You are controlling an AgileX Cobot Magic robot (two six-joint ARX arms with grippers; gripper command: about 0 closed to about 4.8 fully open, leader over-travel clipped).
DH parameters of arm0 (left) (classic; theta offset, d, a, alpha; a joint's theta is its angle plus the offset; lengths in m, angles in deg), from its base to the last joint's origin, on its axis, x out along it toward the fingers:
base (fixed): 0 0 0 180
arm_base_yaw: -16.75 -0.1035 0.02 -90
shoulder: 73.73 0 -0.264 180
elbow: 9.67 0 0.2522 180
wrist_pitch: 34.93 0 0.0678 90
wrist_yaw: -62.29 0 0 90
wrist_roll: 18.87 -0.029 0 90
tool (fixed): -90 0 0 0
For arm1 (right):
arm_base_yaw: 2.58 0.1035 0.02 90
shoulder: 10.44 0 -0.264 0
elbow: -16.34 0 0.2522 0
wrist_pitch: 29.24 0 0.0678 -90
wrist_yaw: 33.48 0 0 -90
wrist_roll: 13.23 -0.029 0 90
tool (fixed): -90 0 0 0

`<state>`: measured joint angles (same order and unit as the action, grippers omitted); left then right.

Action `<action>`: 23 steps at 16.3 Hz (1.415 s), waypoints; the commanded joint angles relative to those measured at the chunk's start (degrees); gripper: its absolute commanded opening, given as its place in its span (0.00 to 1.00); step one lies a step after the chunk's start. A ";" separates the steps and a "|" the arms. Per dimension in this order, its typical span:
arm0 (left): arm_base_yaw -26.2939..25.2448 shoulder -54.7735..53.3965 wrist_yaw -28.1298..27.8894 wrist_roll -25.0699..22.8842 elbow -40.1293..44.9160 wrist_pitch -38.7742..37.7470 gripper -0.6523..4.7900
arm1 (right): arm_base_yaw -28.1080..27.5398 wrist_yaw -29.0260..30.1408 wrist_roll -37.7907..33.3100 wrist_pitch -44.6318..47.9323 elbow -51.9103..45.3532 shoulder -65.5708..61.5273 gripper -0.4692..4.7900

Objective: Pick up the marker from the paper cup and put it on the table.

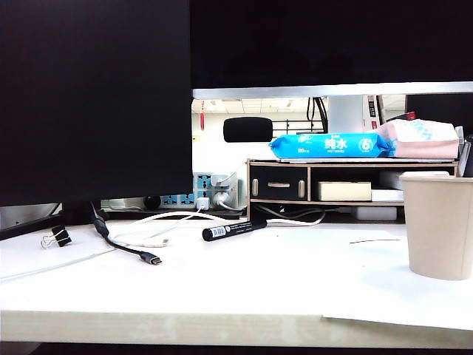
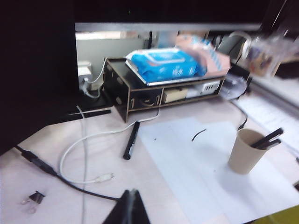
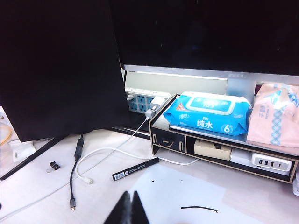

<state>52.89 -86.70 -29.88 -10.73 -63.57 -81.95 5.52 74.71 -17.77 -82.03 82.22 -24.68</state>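
Looks like a done job: out of the paper cup point(image 1: 440, 225) and flat on the table point(image 1: 259, 288) lies the marker point(image 1: 234, 229). Rests just in front of the little wooden shelf point(image 1: 325, 181), close to the white cable point(image 1: 159, 240) and well apart from the cup.

Can see the left gripper point(image 2: 131, 207) high above the table, pinched tight with nothing in it. Same for the right gripper point(image 3: 127, 207): up high, pinched tight, nothing held. Cannot see either one in the outside view.

Could go wrong from here in a few ways:

- Round, so could roll. One small bump to the table or a tug on the white cable, and off goes the marker toward the black USB cable point(image 1: 122, 244) or the front edge.
- Might tip the cup. Light paper, with two dark pens point(image 2: 267, 139) leaning out of one side. One knock from an arm swinging past, and over it goes.
- Might grab the wrong thing. Dark like the marker, those pens, so easy to mix up.
- Best to keep both arms up and away.
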 commanded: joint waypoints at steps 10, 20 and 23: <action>-0.02 9.27 1.01 4.31 6.43 2.03 0.11 | -0.02 -0.26 -0.37 0.26 -4.76 2.36 0.10; -22.40 9.44 2.36 6.03 7.80 7.30 0.11 | -0.02 -0.24 -0.35 0.26 -4.76 2.38 0.10; -28.06 9.44 2.69 0.90 10.67 12.15 0.11 | -0.02 -0.24 -0.37 0.26 -4.76 2.38 0.10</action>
<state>25.33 -77.26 -27.30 -7.36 -53.77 -71.90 5.48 74.52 -18.07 -82.47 77.23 -22.43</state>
